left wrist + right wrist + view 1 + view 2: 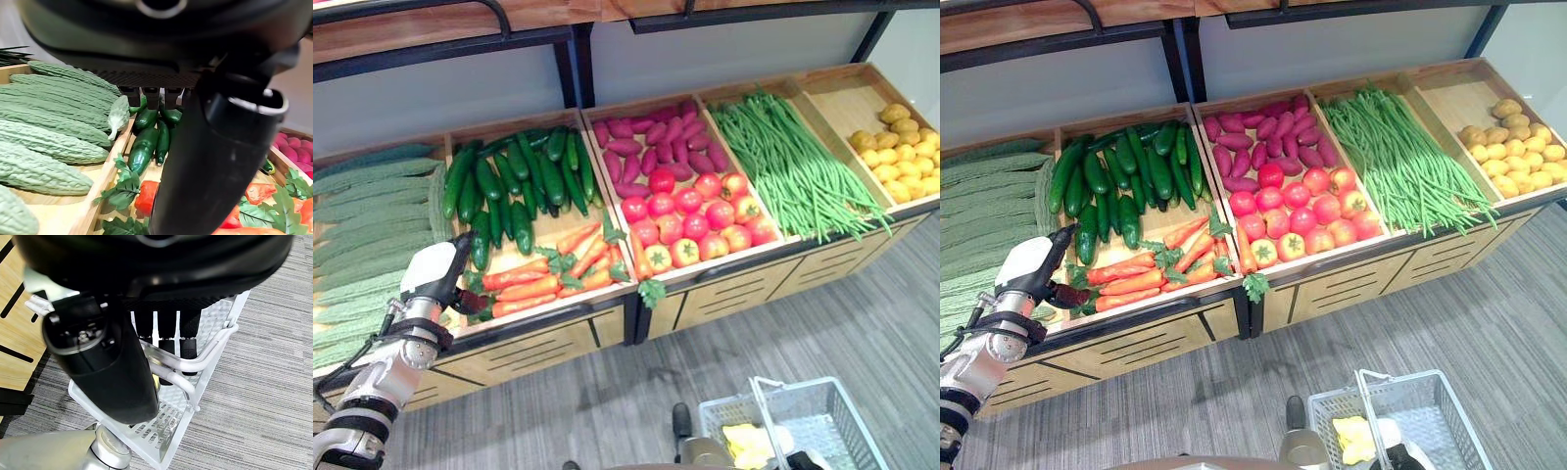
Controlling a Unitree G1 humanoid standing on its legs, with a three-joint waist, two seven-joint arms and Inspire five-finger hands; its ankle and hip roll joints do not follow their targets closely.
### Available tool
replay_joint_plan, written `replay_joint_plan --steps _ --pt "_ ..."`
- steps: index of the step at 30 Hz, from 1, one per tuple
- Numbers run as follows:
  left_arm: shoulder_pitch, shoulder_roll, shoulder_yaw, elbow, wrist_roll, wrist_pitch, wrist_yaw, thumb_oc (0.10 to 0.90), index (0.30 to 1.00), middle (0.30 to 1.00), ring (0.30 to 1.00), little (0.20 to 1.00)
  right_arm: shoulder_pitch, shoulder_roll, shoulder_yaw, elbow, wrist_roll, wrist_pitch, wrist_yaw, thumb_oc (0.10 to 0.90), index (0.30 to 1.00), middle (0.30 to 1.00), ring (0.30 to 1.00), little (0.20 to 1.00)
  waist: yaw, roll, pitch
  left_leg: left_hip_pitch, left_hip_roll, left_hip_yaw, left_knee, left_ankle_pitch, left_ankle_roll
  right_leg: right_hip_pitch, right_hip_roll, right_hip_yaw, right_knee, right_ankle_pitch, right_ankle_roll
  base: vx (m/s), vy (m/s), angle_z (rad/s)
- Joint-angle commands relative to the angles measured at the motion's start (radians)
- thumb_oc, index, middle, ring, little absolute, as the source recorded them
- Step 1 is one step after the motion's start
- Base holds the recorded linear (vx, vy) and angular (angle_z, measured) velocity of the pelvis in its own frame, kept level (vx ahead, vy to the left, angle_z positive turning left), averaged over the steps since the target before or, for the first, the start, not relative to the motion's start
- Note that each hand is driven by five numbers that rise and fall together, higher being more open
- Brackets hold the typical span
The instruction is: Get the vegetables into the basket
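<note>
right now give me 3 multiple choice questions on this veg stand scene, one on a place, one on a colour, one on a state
1. Which vegetables lie in the compartment just in front of the cucumbers?
A. carrots
B. green beans
C. potatoes

2. What colour is the basket on the floor?
A. red
B. white
C. black

3. What is the right robot hand doing?
A. resting open on the shelf
B. pinching a tomato
C. curled round the basket handles

Answers:
1. A, the carrots fill the front of that same wooden bin, near the left robot hand.
2. B, its mesh walls and handles are white against the grey floor.
3. C, the right wrist view shows its fingers hooked over the handles.
</note>
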Motion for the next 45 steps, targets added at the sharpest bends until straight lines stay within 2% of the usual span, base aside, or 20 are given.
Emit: replay_joint_plan --steps 1,10,19,24,25,26,27,28,35,41,45 --pt "-0.149 0.12 0.031 0.006 -0.043 -0.024 0.017 0.9 1.0 1.0 1.0 1.0 -0.024 -0.019 0.037 -0.007 -0.031 -0.023 0.0 0.4 0.3 0.3 0.3 0.3 -0.019 -0.038 -0.012 -0.039 0.006 -0.031 0.002 0.034 -0.013 0.062 -0.087 0.002 0.002 -0.009 0.108 0.0 0.0 0.0" --pt "-0.167 0.143 -0.026 -0.026 -0.088 -0.045 -0.069 0.9 1.0 1.0 1.0 1.0 -0.036 -0.029 0.038 -0.038 -0.03 -0.021 0.011 0.4 0.3 0.3 0.3 0.3 -0.026 -0.031 0.0 -0.045 0.007 -0.027 0.002 0.035 -0.013 0.046 -0.082 0.016 0.006 -0.011 0.103 0.02 0.005 -0.04" --pt "-0.204 0.121 -0.051 0.011 -0.126 -0.038 -0.09 0.9 1.0 1.0 1.0 1.0 -0.052 -0.04 0.04 -0.037 -0.032 -0.013 0.012 0.4 0.3 0.3 0.3 0.3 -0.033 -0.027 0.019 -0.06 0.011 -0.024 0.002 0.04 -0.015 0.023 -0.076 0.024 0.009 -0.013 0.099 0.0 0.002 -0.01" --pt "-0.268 0.083 -0.112 0.137 -0.173 -0.005 -0.164 0.9 1.0 1.0 1.0 1.0 -0.081 -0.053 0.058 -0.049 -0.034 -0.002 0.022 0.4 0.3 0.3 0.3 0.3 -0.044 -0.029 0.043 -0.092 0.017 -0.017 0.002 0.051 -0.015 -0.02 -0.067 0.037 0.017 -0.005 0.095 -0.02 0.013 -0.05" --pt "-0.269 0.077 -0.125 0.165 -0.177 0.0 -0.191 0.825 0.896 0.896 0.896 0.896 -0.089 -0.055 0.062 -0.05 -0.034 0.002 0.028 0.4 0.3 0.3 0.3 0.3 -0.048 -0.029 0.05 -0.092 0.017 -0.017 0.002 0.05 -0.016 -0.023 -0.065 0.041 0.018 -0.005 0.095 -0.02 0.02 -0.09" --pt "-0.281 0.076 -0.13 0.188 -0.188 0.008 -0.206 0.582 0.555 0.555 0.555 0.555 -0.096 -0.058 0.065 -0.056 -0.035 0.003 0.032 0.4 0.3 0.3 0.3 0.3 -0.047 -0.03 0.051 -0.102 0.019 -0.014 0.002 0.055 -0.016 -0.036 -0.062 0.047 0.019 -0.002 0.093 -0.02 0.019 -0.12" --pt "-0.291 0.079 -0.137 0.208 -0.196 0.011 -0.226 0.478 0.41 0.41 0.41 0.41 -0.102 -0.06 0.068 -0.057 -0.034 0.004 0.034 0.4 0.3 0.3 0.3 0.3 -0.048 -0.031 0.054 -0.107 0.021 -0.013 0.002 0.056 -0.016 -0.042 -0.061 0.049 0.02 0.0 0.092 -0.03 0.01 -0.15" --pt "-0.315 0.086 -0.152 0.228 -0.194 0.02 -0.242 0.4 0.3 0.3 0.3 0.3 -0.11 -0.06 0.078 -0.066 -0.031 0.006 0.039 0.4 0.3 0.3 0.3 0.3 -0.049 -0.034 0.06 -0.112 0.023 -0.011 0.002 0.058 -0.017 -0.05 -0.059 0.05 0.022 0.001 0.091 -0.01 0.012 -0.1" --pt "-0.314 0.08 -0.134 0.26 -0.188 0.023 -0.225 0.4 0.3 0.3 0.3 0.3 -0.115 -0.049 0.09 -0.07 -0.02 0.005 0.048 0.4 0.3 0.3 0.3 0.3 -0.041 -0.044 0.067 -0.103 0.026 -0.005 0.002 0.054 -0.017 -0.049 -0.057 0.058 0.022 -0.002 0.088 0.0 0.001 -0.01" --pt "-0.316 0.082 -0.116 0.25 -0.148 0.028 -0.166 0.4 0.3 0.3 0.3 0.3 -0.108 -0.045 0.095 -0.067 -0.019 0.003 0.047 0.4 0.3 0.3 0.3 0.3 -0.037 -0.046 0.066 -0.078 0.025 -0.004 0.002 0.048 -0.018 -0.025 -0.056 0.055 0.02 -0.011 0.087 0.01 0.0 -0.01" --pt "-0.32 0.104 -0.075 0.163 -0.109 0.025 -0.067 0.4 0.3 0.3 0.3 0.3 -0.094 -0.042 0.079 -0.056 -0.006 -0.003 0.032 0.4 0.3 0.3 0.3 0.3 -0.027 -0.045 0.054 -0.059 0.021 -0.016 0.002 0.04 -0.016 0.006 -0.062 0.039 0.016 -0.019 0.088 0.0 0.0 0.0"
